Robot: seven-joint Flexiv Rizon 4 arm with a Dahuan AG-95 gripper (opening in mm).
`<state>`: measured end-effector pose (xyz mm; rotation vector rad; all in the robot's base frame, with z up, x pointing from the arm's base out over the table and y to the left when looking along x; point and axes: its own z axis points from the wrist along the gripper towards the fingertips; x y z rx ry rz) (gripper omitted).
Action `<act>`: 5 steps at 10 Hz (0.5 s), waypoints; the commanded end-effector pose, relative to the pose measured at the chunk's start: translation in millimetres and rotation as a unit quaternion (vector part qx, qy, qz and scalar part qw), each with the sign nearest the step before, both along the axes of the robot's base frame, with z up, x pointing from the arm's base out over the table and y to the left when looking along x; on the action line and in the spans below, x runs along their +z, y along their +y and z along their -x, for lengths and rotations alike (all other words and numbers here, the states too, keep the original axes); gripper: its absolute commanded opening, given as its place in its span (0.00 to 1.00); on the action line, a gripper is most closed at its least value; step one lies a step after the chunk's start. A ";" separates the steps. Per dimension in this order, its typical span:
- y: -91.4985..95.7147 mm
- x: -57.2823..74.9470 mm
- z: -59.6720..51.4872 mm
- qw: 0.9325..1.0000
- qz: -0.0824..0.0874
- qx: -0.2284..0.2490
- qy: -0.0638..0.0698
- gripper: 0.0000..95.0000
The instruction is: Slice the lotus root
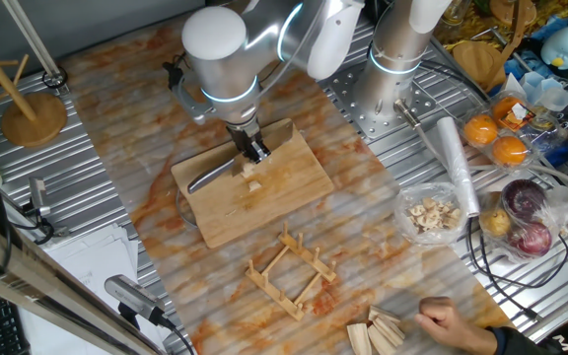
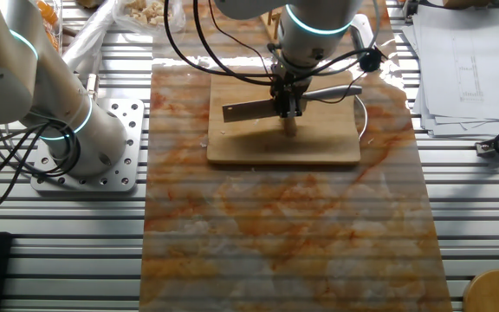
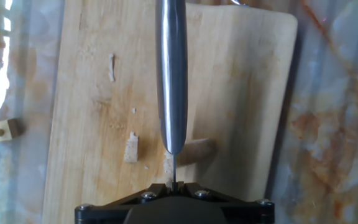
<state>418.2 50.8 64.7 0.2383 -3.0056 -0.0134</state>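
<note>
The lotus root (image 3: pixel 194 150) is a pale tan stubby chunk lying on the wooden cutting board (image 3: pixel 241 81). A small cut piece (image 3: pixel 131 149) lies just to its left. My gripper (image 3: pixel 174 185) is shut on a knife (image 3: pixel 171 74), seen edge-on, whose thin blade comes down at the chunk's left end. In one fixed view the gripper (image 1: pixel 252 150) stands over the lotus root (image 1: pixel 253 179) with the blade (image 1: pixel 210 176) pointing left. In the other fixed view the gripper (image 2: pixel 286 104) holds the knife (image 2: pixel 249 109) above the lotus root (image 2: pixel 290 128).
A wooden rack (image 1: pixel 289 271) lies in front of the board (image 1: pixel 284 192). A person's hand (image 1: pixel 452 320) and light wooden blocks (image 1: pixel 378 330) are at the front right. A plastic bag of pale chips (image 1: pixel 432 212), oranges (image 1: pixel 481 130) and a second arm's base (image 1: pixel 397 69) stand to the right.
</note>
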 end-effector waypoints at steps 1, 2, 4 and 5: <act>-1.7 -3.0 -0.8 1.000 0.003 0.001 0.001 0.00; -3.7 -8.2 -2.3 1.000 0.002 0.000 -0.002 0.00; -5.6 -21.7 -6.0 1.000 -0.003 -0.007 -0.003 0.00; -4.2 -27.8 -7.8 1.000 -0.006 -0.012 -0.005 0.00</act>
